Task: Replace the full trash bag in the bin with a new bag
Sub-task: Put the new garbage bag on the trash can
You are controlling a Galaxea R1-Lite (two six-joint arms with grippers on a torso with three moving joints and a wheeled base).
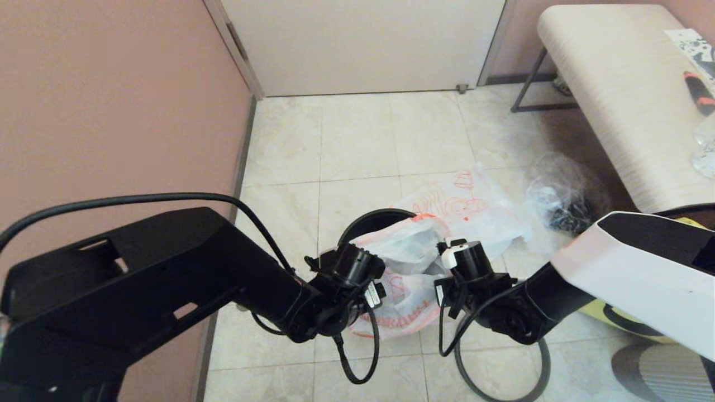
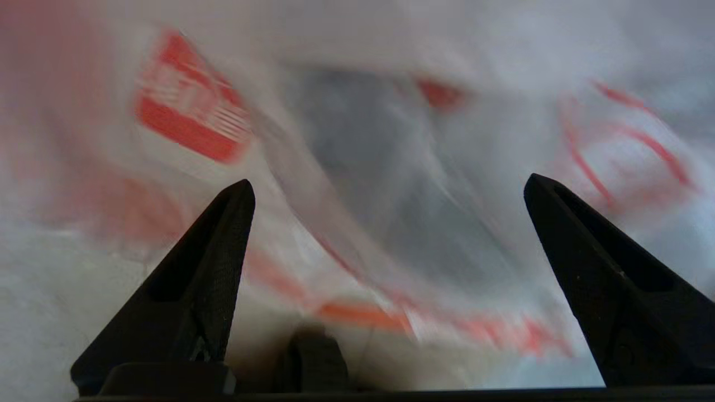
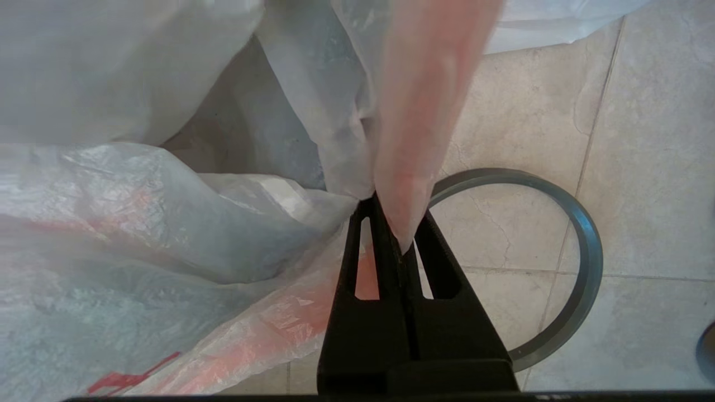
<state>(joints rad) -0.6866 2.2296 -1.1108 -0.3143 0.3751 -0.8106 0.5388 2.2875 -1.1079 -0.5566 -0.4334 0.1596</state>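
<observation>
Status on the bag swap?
Right gripper shut on trash bag handle. Left gripper open against bag. Rim hoop off, on floor.

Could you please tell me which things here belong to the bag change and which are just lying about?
Job: held printed bag, second printed bag, bin, rim hoop, right gripper, left gripper.
Lying about: clear bag of dark stuff, bench, yellow tote.

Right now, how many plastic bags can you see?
3: the full trash bag over the bin, the new bag flat on the floor behind it, a clear bag beside the bench.
</observation>
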